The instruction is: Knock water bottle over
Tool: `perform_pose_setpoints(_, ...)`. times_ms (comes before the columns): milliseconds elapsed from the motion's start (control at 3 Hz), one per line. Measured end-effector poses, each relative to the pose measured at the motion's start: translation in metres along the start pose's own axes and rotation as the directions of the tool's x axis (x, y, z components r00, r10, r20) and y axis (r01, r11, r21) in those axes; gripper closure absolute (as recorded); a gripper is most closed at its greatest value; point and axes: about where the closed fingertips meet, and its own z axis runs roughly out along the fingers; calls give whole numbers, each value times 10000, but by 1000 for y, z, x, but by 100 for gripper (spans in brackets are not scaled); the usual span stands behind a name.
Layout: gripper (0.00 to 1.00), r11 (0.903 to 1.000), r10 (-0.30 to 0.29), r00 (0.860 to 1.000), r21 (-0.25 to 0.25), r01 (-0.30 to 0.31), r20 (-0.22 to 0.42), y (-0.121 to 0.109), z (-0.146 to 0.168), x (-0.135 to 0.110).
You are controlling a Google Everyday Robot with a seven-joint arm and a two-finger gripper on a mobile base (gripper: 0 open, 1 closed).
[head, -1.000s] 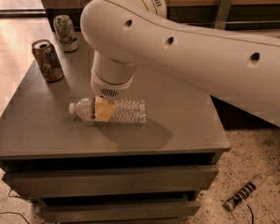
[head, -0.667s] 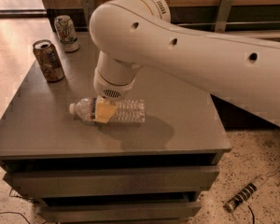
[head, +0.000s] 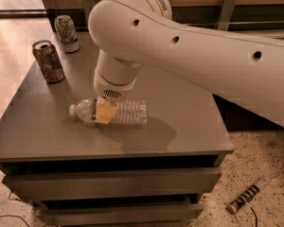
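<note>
Bottles: I count one clear ribbed plastic water bottle (head: 128,112), lying on the grey bench (head: 180,112), cap leftward
Cans: two upright, brown drink can (head: 48,60), white-and-green drink can (head: 66,33)
My gripper (head: 105,112): one, over the bottle's label; grip I cannot tell

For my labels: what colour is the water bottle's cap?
White cap, camera view; gripper at the water bottle.

Hand (head: 105,111) over water bottle (head: 128,112); brown can (head: 48,60), white-green can (head: 67,33) block back-left.
</note>
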Motion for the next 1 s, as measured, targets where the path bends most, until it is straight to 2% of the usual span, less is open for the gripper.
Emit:
perform_pose_setpoints(667, 13, 10000, -29, 10000, 75, 29, 0, 1, -4, -1)
perform_pose_setpoints(1000, 0, 9999, -42, 10000, 111, 42, 0, 1, -6, -1)
